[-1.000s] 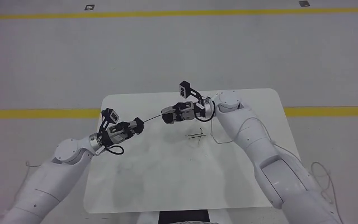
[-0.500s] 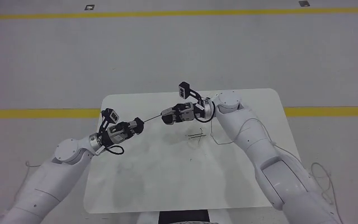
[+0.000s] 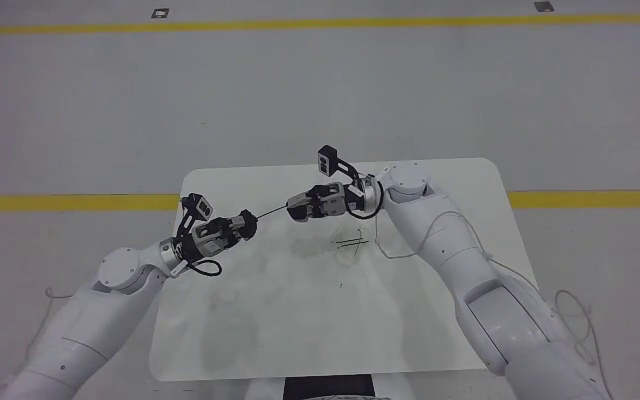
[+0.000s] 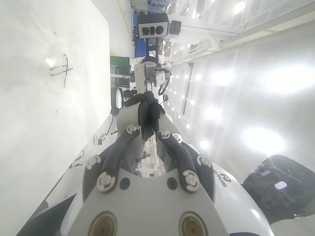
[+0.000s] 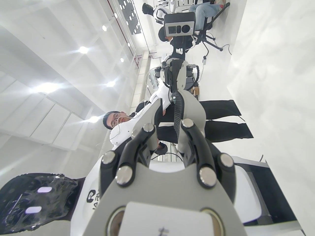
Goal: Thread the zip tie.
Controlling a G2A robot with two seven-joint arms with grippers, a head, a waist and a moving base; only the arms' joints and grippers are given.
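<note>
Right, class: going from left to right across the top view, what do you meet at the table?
left gripper → zip tie → right gripper → spare ties

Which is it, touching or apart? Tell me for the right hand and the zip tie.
Touching. The top view shows the zip tie, a thin black strap, reaching the fingers of the right hand.
</note>
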